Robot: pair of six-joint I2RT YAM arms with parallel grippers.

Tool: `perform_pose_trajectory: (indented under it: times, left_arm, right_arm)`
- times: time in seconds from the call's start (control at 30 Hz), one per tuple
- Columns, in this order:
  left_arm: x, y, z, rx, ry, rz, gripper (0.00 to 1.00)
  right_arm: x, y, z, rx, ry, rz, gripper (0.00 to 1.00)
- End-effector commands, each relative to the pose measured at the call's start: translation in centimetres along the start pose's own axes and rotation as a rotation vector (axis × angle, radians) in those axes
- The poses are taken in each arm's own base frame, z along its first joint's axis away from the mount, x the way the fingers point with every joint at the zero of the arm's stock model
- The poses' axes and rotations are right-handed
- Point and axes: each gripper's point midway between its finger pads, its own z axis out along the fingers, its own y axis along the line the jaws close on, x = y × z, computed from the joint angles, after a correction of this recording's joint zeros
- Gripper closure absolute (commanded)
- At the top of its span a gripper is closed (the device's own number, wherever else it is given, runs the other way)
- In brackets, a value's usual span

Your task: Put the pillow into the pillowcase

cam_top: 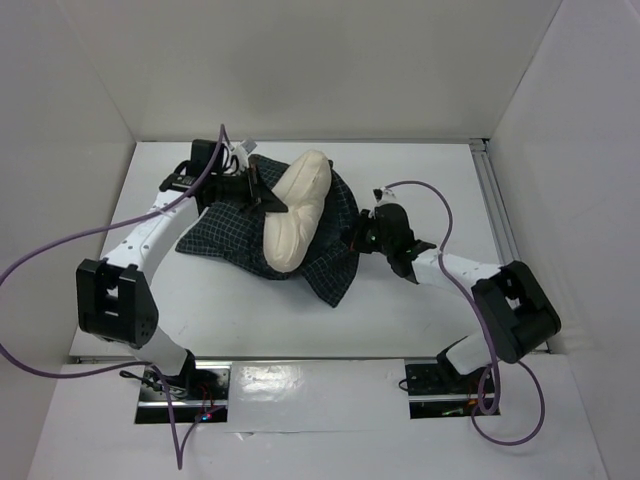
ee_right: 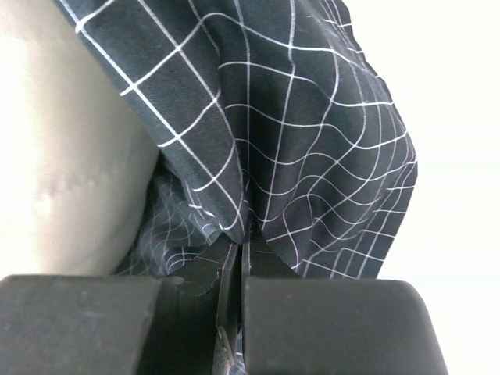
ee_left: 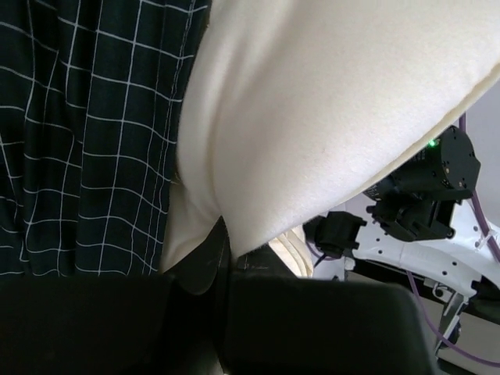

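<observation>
The cream pillow (cam_top: 297,212) lies across the dark checked pillowcase (cam_top: 335,262) at the middle of the table, pinched into a fold at its left side. My left gripper (cam_top: 268,200) is shut on the pillow's left edge; in the left wrist view the pillow (ee_left: 328,117) bulges above the shut jaws (ee_left: 225,248), with the pillowcase (ee_left: 86,133) to the left. My right gripper (cam_top: 356,238) is shut on the pillowcase's right edge; in the right wrist view the checked cloth (ee_right: 312,148) rises from the shut jaws (ee_right: 238,248), with the pillow (ee_right: 70,156) at the left.
White walls enclose the table on three sides. A metal rail (cam_top: 497,215) runs along the right edge. Purple cables (cam_top: 60,245) loop off both arms. The right arm (ee_left: 422,203) shows in the left wrist view.
</observation>
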Motion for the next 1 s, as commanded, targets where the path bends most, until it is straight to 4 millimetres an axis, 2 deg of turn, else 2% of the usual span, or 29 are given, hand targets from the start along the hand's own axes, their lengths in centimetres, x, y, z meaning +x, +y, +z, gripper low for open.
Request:
perform_pose_trajectory:
  times: [0.0,0.1,0.13,0.2,0.23,0.3,0.33,0.43,0.53,0.7,0.73,0.77,0.8,0.83,0.9,0.93,0.97]
  left_arm:
    - [-1.3,5.2,1.6,-0.145,-0.062,-0.052,1.00]
    - [-0.7,5.9,3.5,-0.209,-0.043,-0.020,1.00]
    - [-0.3,6.6,3.9,-0.248,-0.036,-0.015,1.00]
    - [-0.6,7.4,4.1,-0.308,-0.042,-0.006,1.00]
    - [-0.5,8.7,4.5,-0.351,-0.034,-0.012,1.00]
    - [-0.8,9.1,4.7,-0.366,-0.030,-0.006,1.00]
    - [-0.6,9.6,4.8,-0.385,-0.023,-0.015,1.00]
    - [-0.5,10.5,5.2,-0.406,-0.014,-0.015,1.00]
    - [-0.4,11.0,5.3,-0.419,-0.010,-0.009,1.00]
    - [-1.0,10.7,5.4,-0.414,-0.018,-0.004,1.00]
    - [-1.3,10.4,5.4,-0.409,-0.025,0.002,1.00]
    - [-0.6,9.9,5.8,-0.406,-0.004,0.011,1.00]
    - [-0.7,9.6,6.2,-0.406,-0.005,0.023,1.00]
    - [-0.6,7.9,6.9,-0.380,-0.002,0.060,1.00]
    - [0.2,7.7,8.0,-0.415,0.033,0.072,1.00]
    - [-0.6,6.0,8.1,-0.402,0.015,0.101,1.00]
    - [-0.2,5.2,8.5,-0.409,0.018,0.123,1.00]
  right_arm:
    - [-2.9,-2.6,-1.0,0.127,-0.087,-0.005,0.97]
    - [-4.5,-2.2,-1.3,0.146,-0.133,0.014,1.00]
    - [-4.6,-2.1,-1.6,0.145,-0.135,0.014,1.00]
    - [-6.2,-2.1,-3.2,0.165,-0.198,0.030,1.00]
    - [-6.7,-2.5,-3.9,0.185,-0.213,0.044,1.00]
    - [-6.4,-4.1,-5.1,0.229,-0.229,0.064,1.00]
    - [-7.3,-4.9,-6.3,0.253,-0.265,0.087,0.98]
    - [-7.4,-7.0,-7.8,0.299,-0.290,0.114,0.98]
    - [-6.6,-8.4,-7.9,0.326,-0.261,0.130,0.98]
    - [-5.3,-9.7,-7.5,0.355,-0.201,0.137,0.95]
    - [-5.8,-9.4,-7.5,0.348,-0.211,0.136,0.95]
    - [-5.9,-9.1,-7.6,0.335,-0.213,0.135,0.95]
    - [-6.1,-8.8,-7.8,0.322,-0.217,0.134,0.95]
    - [-7.0,-7.9,-8.3,0.292,-0.241,0.131,0.95]
    - [-7.2,-6.9,-8.7,0.251,-0.244,0.119,0.96]
    - [-7.7,-5.5,-8.8,0.192,-0.242,0.113,0.98]
    - [-7.6,-5.3,-8.7,0.178,-0.231,0.101,0.98]
